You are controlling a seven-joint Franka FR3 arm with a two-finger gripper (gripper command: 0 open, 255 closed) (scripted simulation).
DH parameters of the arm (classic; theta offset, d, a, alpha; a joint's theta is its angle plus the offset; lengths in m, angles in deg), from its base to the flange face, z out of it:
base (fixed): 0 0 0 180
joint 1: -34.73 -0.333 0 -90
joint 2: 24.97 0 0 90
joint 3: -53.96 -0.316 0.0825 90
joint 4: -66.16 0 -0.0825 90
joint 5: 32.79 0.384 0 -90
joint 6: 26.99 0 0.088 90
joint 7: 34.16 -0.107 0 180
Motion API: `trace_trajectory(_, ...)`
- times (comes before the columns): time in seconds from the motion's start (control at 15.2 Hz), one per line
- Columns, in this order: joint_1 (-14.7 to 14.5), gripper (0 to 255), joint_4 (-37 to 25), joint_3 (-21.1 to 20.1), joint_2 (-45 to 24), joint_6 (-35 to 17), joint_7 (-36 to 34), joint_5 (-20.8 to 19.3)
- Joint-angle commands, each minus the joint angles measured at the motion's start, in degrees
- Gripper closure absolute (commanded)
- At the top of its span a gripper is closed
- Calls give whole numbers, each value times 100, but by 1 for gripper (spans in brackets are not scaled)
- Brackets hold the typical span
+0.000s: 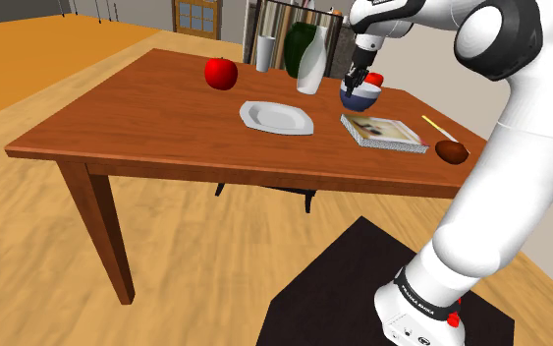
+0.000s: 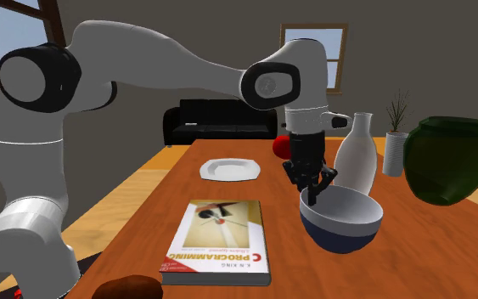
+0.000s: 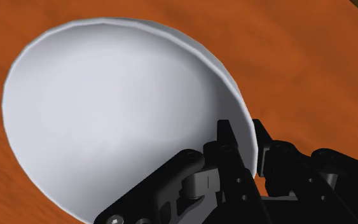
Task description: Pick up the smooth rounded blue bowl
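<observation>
The black hand (image 2: pixel 316 188) is pinched nearly closed on the rim of the blue bowl (image 2: pixel 340 222), with one finger inside its white hollow and the other against the outer wall. The bowl sits tilted directly beneath the hand, over the brown desk (image 1: pixel 146 108).

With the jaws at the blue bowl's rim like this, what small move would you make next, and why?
Probably a short, straight lift. The jaws appear shut across the rim of the blue bowl, one inside, one outside, and the white vase stands nearby, so rising vertically should avoid a knock.
</observation>
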Motion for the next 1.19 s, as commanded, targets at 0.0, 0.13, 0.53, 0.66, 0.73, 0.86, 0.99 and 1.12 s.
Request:
trace_trajectory(0.0,3,255,7,1,-5,-6,6,2)
trace_trajectory(0.13,8,255,-145,5,-4,148,9,1)
trace_trajectory(0.53,36,255,-655,16,-42,623,30,19)
trace_trajectory(0.66,50,255,-843,20,-67,786,40,31)
trace_trajectory(0.73,58,255,-940,22,-83,869,46,39)
trace_trajectory(0.86,76,255,-1142,27,-120,1038,58,56)
trace_trajectory(0.99,97,255,-1356,32,-165,1210,73,78)
trace_trajectory(1.12,99,255,-1372,32,-168,1223,74,80)
